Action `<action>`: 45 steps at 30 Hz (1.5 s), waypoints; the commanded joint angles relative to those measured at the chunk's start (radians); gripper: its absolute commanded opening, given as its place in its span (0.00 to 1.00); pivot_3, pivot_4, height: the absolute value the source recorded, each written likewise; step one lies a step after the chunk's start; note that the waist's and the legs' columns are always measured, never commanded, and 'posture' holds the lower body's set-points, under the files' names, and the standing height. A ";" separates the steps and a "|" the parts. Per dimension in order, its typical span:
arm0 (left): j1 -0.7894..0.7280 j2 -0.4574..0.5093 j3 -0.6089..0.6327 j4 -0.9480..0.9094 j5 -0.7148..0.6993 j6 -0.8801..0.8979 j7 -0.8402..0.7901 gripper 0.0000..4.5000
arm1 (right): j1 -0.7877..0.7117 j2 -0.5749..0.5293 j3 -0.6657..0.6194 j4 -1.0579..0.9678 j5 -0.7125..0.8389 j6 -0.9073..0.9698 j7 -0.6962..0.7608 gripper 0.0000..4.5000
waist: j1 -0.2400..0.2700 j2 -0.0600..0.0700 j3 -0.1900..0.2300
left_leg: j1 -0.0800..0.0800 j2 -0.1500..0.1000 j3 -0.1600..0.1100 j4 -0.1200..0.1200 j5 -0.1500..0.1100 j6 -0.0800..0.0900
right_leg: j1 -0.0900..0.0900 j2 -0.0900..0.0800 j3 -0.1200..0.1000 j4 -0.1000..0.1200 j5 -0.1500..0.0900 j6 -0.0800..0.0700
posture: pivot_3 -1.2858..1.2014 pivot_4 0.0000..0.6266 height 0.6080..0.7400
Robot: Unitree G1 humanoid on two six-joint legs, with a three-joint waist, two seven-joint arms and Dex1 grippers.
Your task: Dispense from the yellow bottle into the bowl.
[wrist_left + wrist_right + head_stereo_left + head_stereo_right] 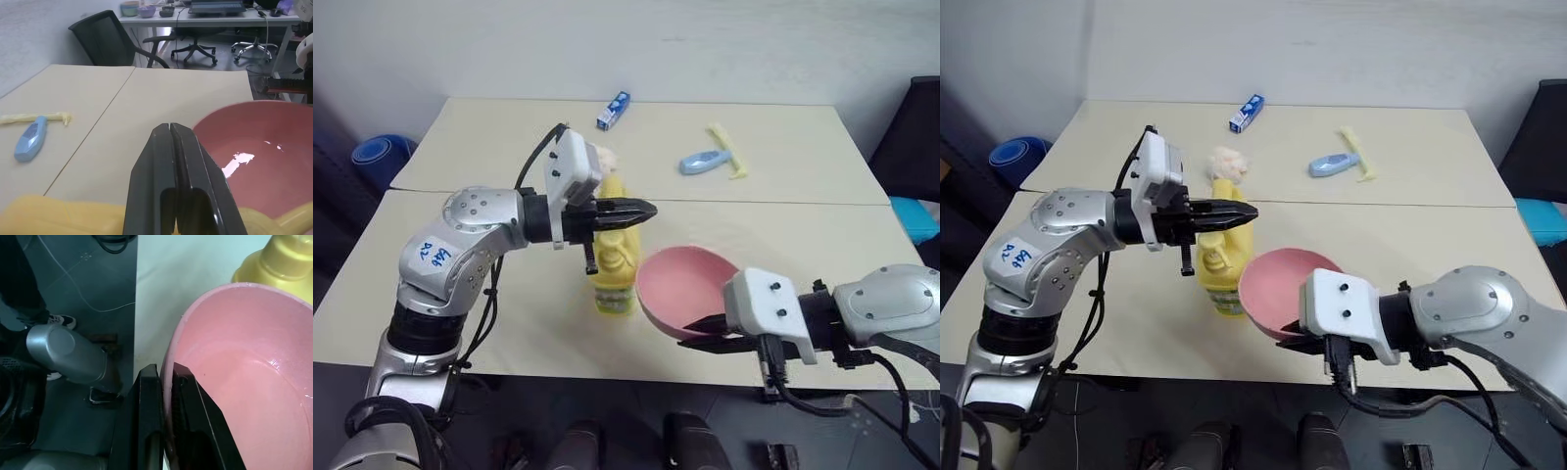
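The yellow bottle [614, 277] stands upright near the middle of the table. My left gripper [649, 209] is shut and empty, lying level across the bottle's top over the pump; whether it presses the pump I cannot tell. The pink bowl [687, 284] is tilted just right of the bottle, its rim close to the bottle's side. My right gripper [165, 374] is shut on the bowl's near rim, one finger inside and one outside. The left wrist view shows the shut fingertips [169, 129] above the bottle [54, 215], with the bowl [264, 147] beyond them.
At the back of the table lie a small light-blue bottle [702, 163], a yellow stick [727, 150] and a blue-white box [614, 110]. A whitish crumpled thing [1227, 160] sits behind the yellow bottle. A black chair [911, 137] stands to the right.
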 commanded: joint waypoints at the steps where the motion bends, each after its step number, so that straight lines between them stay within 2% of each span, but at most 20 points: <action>1: 0.018 0.008 -0.030 0.047 0.025 0.014 -0.025 0.01 | -0.001 -0.016 -0.049 -0.005 -0.018 -0.072 0.043 0.00 | -0.001 0.000 0.000 | 0.000 0.000 0.000 0.000 0.000 0.000 | 0.000 0.000 0.000 0.000 0.000 0.000 | 0.52 0.24 1.00; 9: -0.049 -0.023 0.069 0.052 -0.102 0.092 -0.036 0.01 | -0.017 0.022 -0.063 -0.010 0.040 -0.144 0.076 0.00 | 0.000 -0.001 0.001 | -0.001 0.000 0.000 0.001 0.000 0.000 | -0.001 0.000 0.000 0.000 0.000 0.000 | 0.52 0.24 1.00; 16: -0.088 0.017 0.111 0.025 -0.180 0.156 -0.089 0.01 | -0.011 0.019 -0.061 0.004 0.037 -0.195 0.119 0.00 | 0.000 -0.002 0.002 | -0.004 0.000 -0.001 0.001 0.000 0.000 | -0.003 0.000 -0.001 0.001 0.000 0.000 | 0.52 0.24 1.00; 21: -0.104 0.030 0.113 0.010 -0.203 0.201 -0.071 0.01 | 0.009 0.011 -0.045 0.014 0.003 -0.214 0.140 0.00 | 0.001 -0.002 0.002 | -0.004 0.000 -0.001 0.000 0.000 0.000 | -0.003 -0.001 0.000 0.001 0.000 0.000 | 0.52 0.24 1.00; 28: -0.060 0.023 0.060 -0.037 -0.159 0.211 -0.029 0.01 | 0.015 0.004 -0.034 0.016 -0.043 -0.216 0.147 0.00 | 0.002 -0.002 0.002 | -0.004 0.000 -0.001 0.000 0.000 0.000 | -0.004 -0.001 0.000 0.001 0.000 0.000 | 0.52 0.24 1.00; 34: -0.005 0.042 -0.027 -0.049 -0.044 0.156 0.001 0.01 | 0.012 0.009 -0.030 0.014 -0.051 -0.201 0.144 0.00 | 0.002 -0.002 0.002 | -0.004 0.000 0.000 0.000 0.000 0.000 | -0.004 -0.001 0.000 0.000 0.000 0.000 | 0.52 0.24 1.00; 45: 0.103 0.034 -0.081 -0.043 0.044 0.081 0.051 0.01 | 0.013 0.012 -0.014 0.028 -0.060 -0.195 0.126 0.00 | 0.003 0.000 0.000 | 0.001 0.000 0.000 0.000 0.000 0.000 | 0.001 -0.001 0.000 -0.001 0.000 0.000 | 0.52 0.24 1.00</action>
